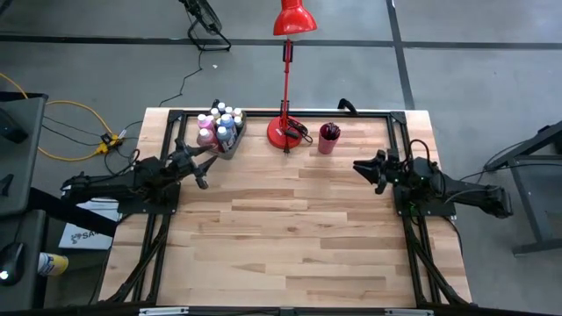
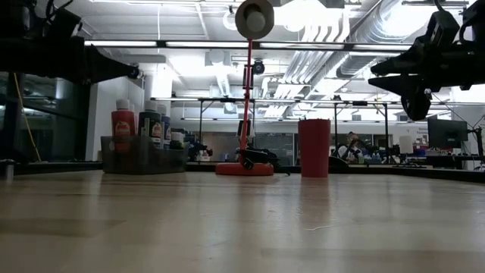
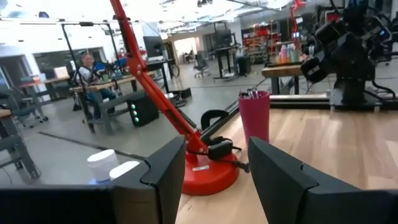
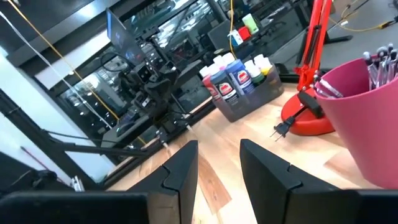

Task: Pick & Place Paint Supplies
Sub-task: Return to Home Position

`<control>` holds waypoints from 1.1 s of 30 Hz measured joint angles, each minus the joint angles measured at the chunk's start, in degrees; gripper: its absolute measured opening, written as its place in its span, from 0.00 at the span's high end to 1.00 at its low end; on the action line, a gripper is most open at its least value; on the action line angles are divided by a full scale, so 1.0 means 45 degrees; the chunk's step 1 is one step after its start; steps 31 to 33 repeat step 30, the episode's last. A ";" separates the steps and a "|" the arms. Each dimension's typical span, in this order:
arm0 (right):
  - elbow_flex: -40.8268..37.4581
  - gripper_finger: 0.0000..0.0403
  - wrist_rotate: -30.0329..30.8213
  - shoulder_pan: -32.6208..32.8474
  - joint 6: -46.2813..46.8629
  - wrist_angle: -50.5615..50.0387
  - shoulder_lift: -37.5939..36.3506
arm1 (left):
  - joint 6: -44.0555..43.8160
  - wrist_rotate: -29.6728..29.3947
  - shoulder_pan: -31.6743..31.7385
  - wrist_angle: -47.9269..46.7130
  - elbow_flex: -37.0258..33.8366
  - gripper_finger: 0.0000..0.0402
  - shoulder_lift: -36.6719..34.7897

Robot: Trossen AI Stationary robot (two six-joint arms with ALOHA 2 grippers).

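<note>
Several white-capped paint bottles (image 1: 219, 123) stand upright in a translucent grey bin (image 1: 230, 143) at the table's far left; the right wrist view shows these bottles (image 4: 233, 78) too. Thin paintbrushes (image 4: 379, 62) stick up out of a dark red cup (image 1: 327, 139) at the far middle. My left gripper (image 1: 205, 168) hovers above the table just on the near side of the bin, open, with nothing between its fingers (image 3: 158, 180). My right gripper (image 1: 367, 169) hovers to the right of the cup, on its near side, also open and with nothing in it.
A red desk lamp stands with its base (image 1: 285, 132) between the bin and the cup, its black cord and plug (image 4: 283, 127) lying beside it. A black frame (image 1: 281, 112) runs along the table's far edge and sides. Bare wood (image 1: 290, 237) spreads across the middle and near part.
</note>
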 joint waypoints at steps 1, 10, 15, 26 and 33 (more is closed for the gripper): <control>0.0000 0.72 -0.0069 0.0001 -0.0009 0.0000 0.0015 | -0.0004 -0.0008 0.0000 -0.0041 0.0000 0.57 -0.0008; 0.0000 0.72 -0.0277 0.0003 -0.0032 -0.0019 0.0015 | 0.0096 -0.0003 0.0005 -0.0880 0.0060 0.57 0.0046; 0.0000 0.72 -0.0275 0.0003 -0.0036 -0.0015 0.0015 | 0.0094 -0.0008 0.0000 -0.0884 0.0063 0.57 0.0036; 0.0002 0.72 -0.0278 0.0003 -0.0037 -0.0010 0.0020 | 0.0093 -0.0013 0.0005 -0.0904 0.0068 0.57 0.0036; 0.0000 0.72 -0.0278 0.0003 -0.0037 -0.0005 0.0020 | 0.0093 -0.0013 0.0004 -0.0909 0.0068 0.57 0.0036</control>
